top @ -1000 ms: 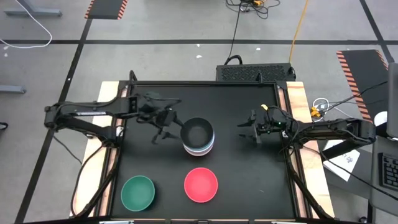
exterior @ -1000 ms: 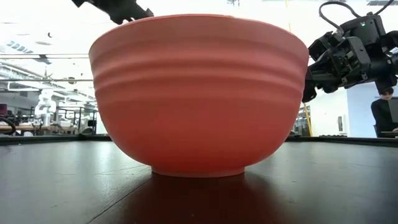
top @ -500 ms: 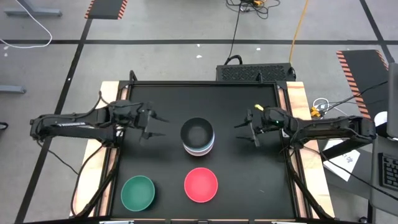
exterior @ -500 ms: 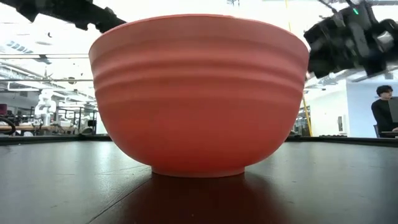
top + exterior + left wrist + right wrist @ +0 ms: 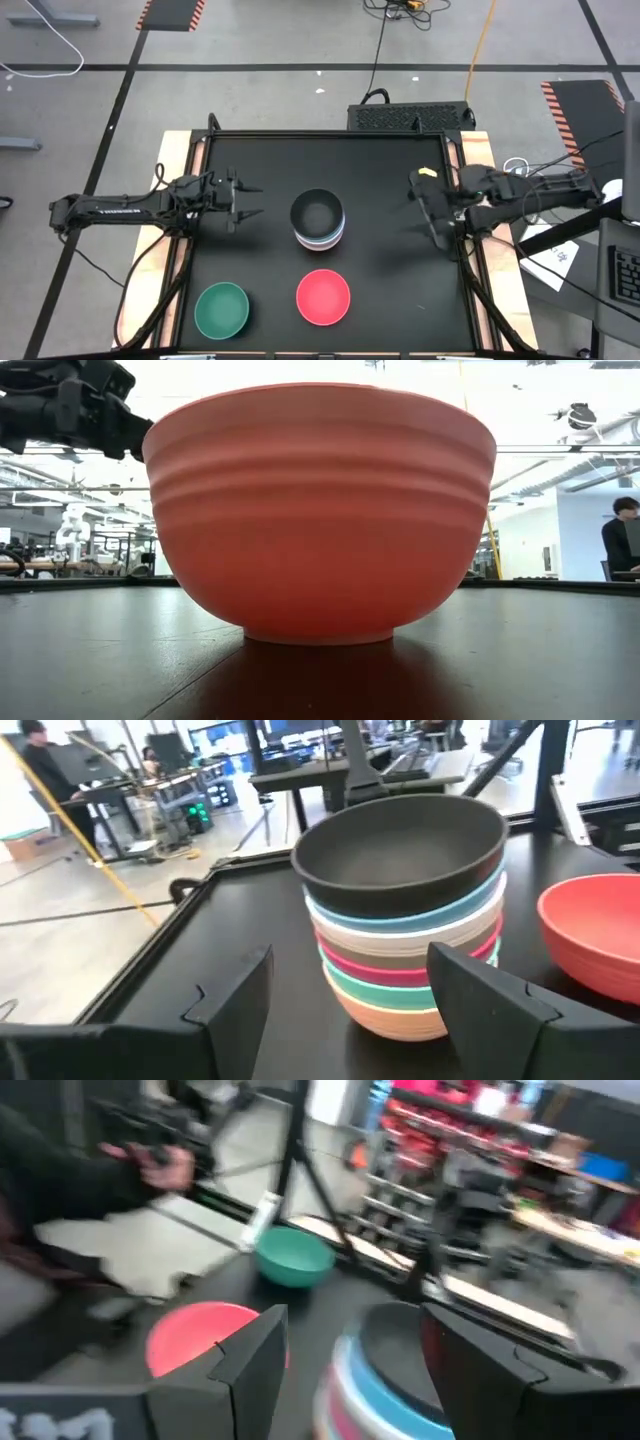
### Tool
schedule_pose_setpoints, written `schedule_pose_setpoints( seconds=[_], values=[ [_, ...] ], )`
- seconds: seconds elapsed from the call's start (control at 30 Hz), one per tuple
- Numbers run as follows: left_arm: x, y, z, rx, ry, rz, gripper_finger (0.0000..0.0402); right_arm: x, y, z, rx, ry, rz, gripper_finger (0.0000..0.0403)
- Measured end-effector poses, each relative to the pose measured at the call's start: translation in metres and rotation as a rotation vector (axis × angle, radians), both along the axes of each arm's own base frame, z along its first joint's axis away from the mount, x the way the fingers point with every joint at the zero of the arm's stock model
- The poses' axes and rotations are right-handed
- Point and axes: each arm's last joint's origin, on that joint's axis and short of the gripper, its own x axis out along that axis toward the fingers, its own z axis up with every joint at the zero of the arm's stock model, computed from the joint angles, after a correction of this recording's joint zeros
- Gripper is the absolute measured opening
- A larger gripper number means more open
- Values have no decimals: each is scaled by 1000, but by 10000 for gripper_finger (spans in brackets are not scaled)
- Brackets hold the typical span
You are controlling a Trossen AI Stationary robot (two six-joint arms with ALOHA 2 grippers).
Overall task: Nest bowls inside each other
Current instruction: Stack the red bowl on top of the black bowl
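Note:
A stack of several nested bowls [image 5: 318, 222], a black bowl on top, stands at the table's middle on its bottom bowl's foot. Its black top is plain in the left wrist view [image 5: 405, 855], and it shows in the right wrist view [image 5: 400, 1370]. A red bowl [image 5: 323, 297] and a green bowl [image 5: 222, 310] stand singly near the front edge. My left gripper [image 5: 252, 200] is open, left of the stack, pointing level at it, apart from it. My right gripper [image 5: 428, 215] is open, raised at the table's right side, pointing toward the stack.
The red bowl [image 5: 320, 510] fills the low view, with my left arm [image 5: 70, 410] above its left rim. The table has a raised black edge [image 5: 330, 135]. People sit in the room beyond the table [image 5: 620, 535]. Bare tabletop lies between each gripper and the stack.
My left gripper has drawn back from the stack toward the table's left edge, sinking and tipping from slanting down to level. My right gripper has pulled toward the right edge and risen out of the low view, rolling as it went. Both stayed open. The bowls have not moved.

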Motion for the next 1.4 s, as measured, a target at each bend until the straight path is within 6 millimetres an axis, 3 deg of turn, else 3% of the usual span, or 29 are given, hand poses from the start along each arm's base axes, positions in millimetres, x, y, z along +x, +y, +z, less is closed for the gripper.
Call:
schedule_pose_setpoints(
  seconds=[0.1, 0.3, 0.43, 0.63, 0.9, 1.23, 1.4],
  values=[
    [0, 1, 1, 3, -8, 41, 269, -1, 14, -2, 53, 38, 64, 219],
    [0, 5, 10, 31, -95, 184, 269, 8, 50, -28, 109, 191, 90, 219],
    [-1, 6, 12, 26, -120, 211, 269, 10, 82, -54, 51, 225, 66, 219],
    [0, 6, 11, 25, -113, 206, 269, 9, 113, -66, -3, 210, 22, 219],
    [0, 5, 11, 1, -117, 164, 269, 23, 121, -87, -42, 273, -28, 219],
    [0, 4, 11, -38, -117, 150, 269, 46, 114, -95, 15, 303, 125, 219],
    [0, 4, 10, -45, -107, 151, 269, 48, 112, -94, 61, 322, 241, 219]
  ],
)
